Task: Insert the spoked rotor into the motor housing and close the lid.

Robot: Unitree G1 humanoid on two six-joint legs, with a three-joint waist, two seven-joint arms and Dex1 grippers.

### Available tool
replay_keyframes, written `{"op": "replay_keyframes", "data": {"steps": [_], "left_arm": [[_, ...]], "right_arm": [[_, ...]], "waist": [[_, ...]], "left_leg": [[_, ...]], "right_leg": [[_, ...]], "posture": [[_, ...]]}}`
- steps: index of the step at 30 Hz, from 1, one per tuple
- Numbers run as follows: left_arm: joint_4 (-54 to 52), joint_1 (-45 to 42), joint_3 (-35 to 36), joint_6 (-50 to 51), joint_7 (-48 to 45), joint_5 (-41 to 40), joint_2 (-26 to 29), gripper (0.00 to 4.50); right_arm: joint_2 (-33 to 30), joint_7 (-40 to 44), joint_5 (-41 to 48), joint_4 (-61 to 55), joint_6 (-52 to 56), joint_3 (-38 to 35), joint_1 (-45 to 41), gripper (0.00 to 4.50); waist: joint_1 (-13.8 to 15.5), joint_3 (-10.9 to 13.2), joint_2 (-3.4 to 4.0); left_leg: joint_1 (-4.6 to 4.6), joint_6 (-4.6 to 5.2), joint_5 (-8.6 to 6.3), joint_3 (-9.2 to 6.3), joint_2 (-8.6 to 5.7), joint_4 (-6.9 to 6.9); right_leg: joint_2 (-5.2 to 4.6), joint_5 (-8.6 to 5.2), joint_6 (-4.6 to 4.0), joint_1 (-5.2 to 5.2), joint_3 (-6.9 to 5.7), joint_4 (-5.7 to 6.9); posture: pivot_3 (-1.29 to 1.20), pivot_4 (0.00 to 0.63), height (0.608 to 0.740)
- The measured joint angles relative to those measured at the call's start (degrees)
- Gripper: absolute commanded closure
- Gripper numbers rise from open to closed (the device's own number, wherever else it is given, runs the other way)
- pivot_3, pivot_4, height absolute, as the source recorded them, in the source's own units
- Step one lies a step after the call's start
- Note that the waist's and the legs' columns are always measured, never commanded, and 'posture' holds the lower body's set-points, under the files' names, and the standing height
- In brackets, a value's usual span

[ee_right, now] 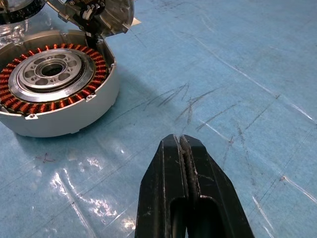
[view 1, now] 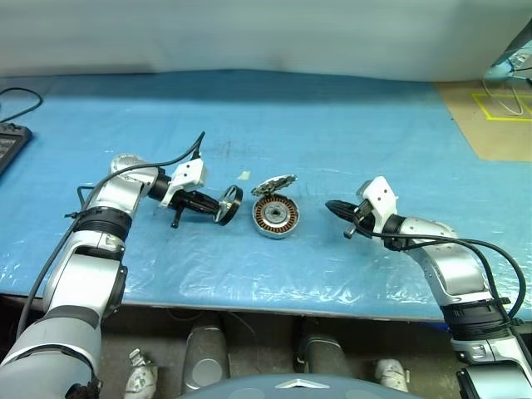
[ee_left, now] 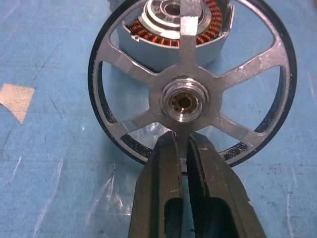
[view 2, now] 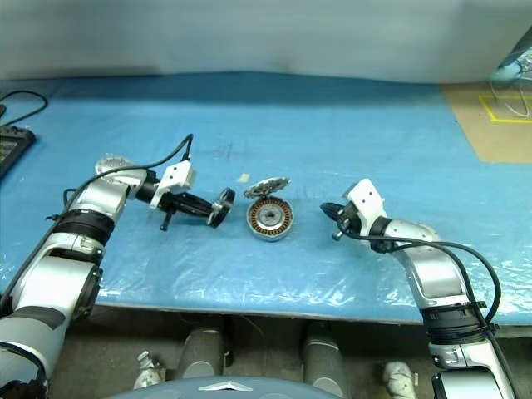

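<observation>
The spoked rotor (view 1: 229,204), a dark-rimmed wheel with silvery spokes and hub (ee_left: 184,101), hangs upright just above the table, left of the motor housing (view 1: 275,216). My left gripper (view 1: 215,207) is shut on one of its spokes, its fingers (ee_left: 166,163) clamped just below the hub. The housing lies flat with its copper coils (ee_right: 29,101) exposed. The lid (view 1: 275,184) stands tilted open at the housing's far rim, patterned face showing (ee_right: 96,15). To the right of the housing, a short gap away, my right gripper (view 1: 337,208) is shut with nothing in it (ee_right: 181,144).
The blue plastic-covered table (view 1: 332,125) holds a small scrap of tape (view 1: 243,175) behind the rotor. A dark device (view 1: 8,145) and cable (view 1: 21,104) lie at the far left. Cardboard with yellow tape (view 1: 495,116) sits at the far right.
</observation>
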Motion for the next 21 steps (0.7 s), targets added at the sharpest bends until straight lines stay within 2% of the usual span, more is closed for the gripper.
{"op": "replay_keyframes", "data": {"steps": [21], "left_arm": [[-8.2, 2.8, -4.1, 3.1, -0.1, -5.6, 0.6, 4.37]], "right_arm": [[0.7, 0.0, -1.1, 0.9, -0.1, 0.0, -0.4, 4.50]], "waist": [[-0.3, 0.0, 0.00]], "left_leg": [[0.03, 0.00, 0.00, 0.03, 0.01, 0.00]], "right_leg": [[0.01, 0.00, 0.00, -0.01, 0.00, 0.02]], "posture": [[0.00, 0.150, 0.740]]}}
